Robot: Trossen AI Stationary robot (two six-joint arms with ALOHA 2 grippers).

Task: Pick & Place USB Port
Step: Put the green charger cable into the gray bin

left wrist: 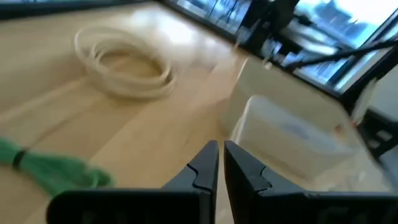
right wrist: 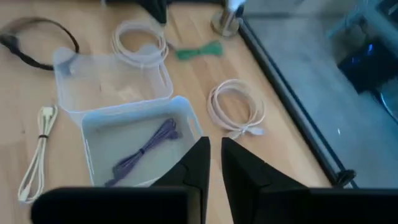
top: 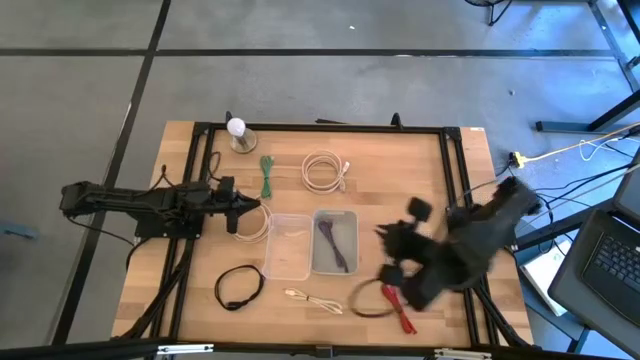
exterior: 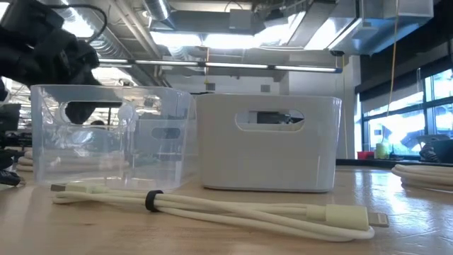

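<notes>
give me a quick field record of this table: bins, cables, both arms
clear bin: centre of the table, looks empty
white bin: touching the clear bin's right side, holds a purple cable
green cable: bundled, behind the clear bin
cream coil: behind the white bin
black cable: front left
red cable: front right
left gripper: beside the clear bin, fingers nearly together, empty
right gripper: raised above the white bin's right side, fingers nearly together, empty

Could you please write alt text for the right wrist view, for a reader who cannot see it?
A purple cable lies in a white bin beside an empty clear bin on a wooden table, with coiled cables around; the right gripper hangs above, holding nothing.
</notes>
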